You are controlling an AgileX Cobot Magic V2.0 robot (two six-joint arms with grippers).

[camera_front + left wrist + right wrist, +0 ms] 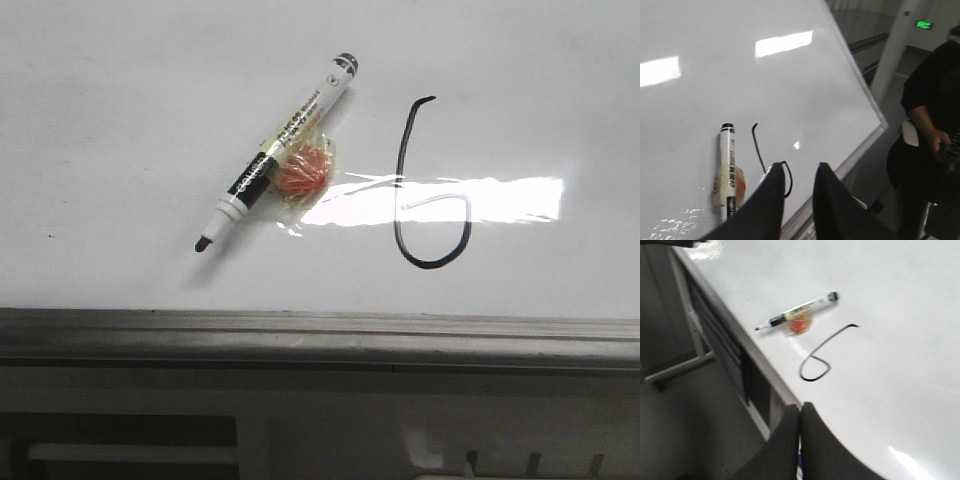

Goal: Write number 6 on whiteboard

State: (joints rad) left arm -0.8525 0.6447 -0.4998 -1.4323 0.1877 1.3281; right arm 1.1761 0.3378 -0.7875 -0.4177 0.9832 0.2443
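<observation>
A thin black number 6 (428, 200) is drawn on the whiteboard (120, 110), right of centre in the front view. Left of it lies a black-and-white marker pen (278, 150), uncapped, with an orange lump in clear tape (303, 172) stuck to its barrel. Neither gripper shows in the front view. The left gripper (799, 169) hangs open and empty above the board's edge, with the number 6 (761, 155) and marker (728, 170) beyond its fingers. Over the board's frame edge, the right gripper (800, 407) is shut with nothing in it; the number 6 (820, 357) and marker (797, 312) lie further off.
The whiteboard's grey frame (320, 335) runs along the near edge, with a rail and tray below it. A person in dark clothes (935, 125) stands beside the board's corner in the left wrist view. A bright light glare (440, 200) crosses the 6.
</observation>
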